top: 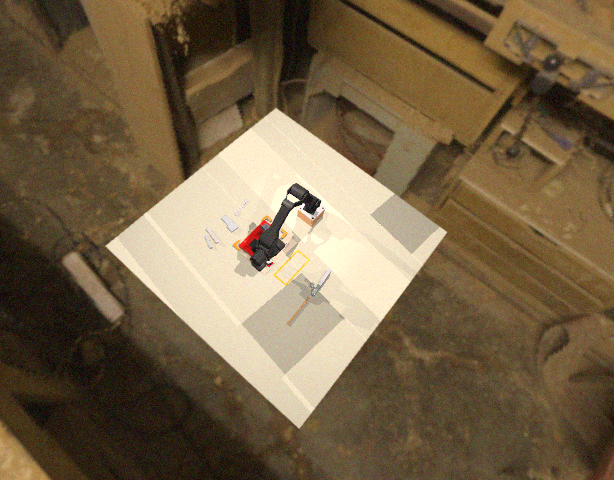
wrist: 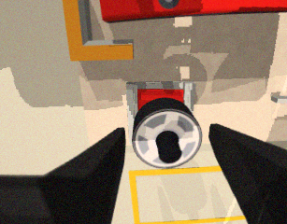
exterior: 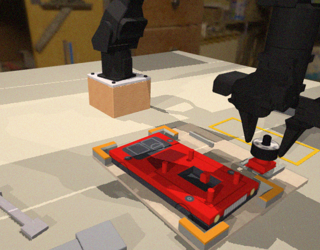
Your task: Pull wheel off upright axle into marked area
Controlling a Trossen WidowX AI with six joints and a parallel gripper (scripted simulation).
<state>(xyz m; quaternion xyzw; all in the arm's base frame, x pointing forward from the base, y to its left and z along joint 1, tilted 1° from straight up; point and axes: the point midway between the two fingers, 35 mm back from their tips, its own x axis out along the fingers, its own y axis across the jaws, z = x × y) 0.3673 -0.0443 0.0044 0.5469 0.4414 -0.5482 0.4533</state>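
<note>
The wheel (exterior: 263, 153) (wrist: 185, 125), black with a silver face, sits on the upright black axle (exterior: 267, 140) (wrist: 168, 147), above a red block (exterior: 258, 165) (wrist: 150, 94). My gripper (exterior: 265, 148) (wrist: 166, 132) is open, with one fingertip on each side of the wheel. The wrist view shows a gap on both sides, so nothing is gripped. The marked area, a yellow outline (top: 286, 262) (exterior: 308, 157) (wrist: 134, 198), lies on the table just beyond the wheel's stand, with no wheel in it. The arm hides the wheel's stand in the top view.
A red car body (exterior: 201, 159) (wrist: 218, 7) with upright pegs lies beside the stand, between orange corner brackets (exterior: 204, 237) (wrist: 101, 52). A thin grey bar (exterior: 201, 138) is near its far side. A wooden-handled tool (top: 298, 311) and a grey bar (top: 321, 282) lie past the marked area.
</note>
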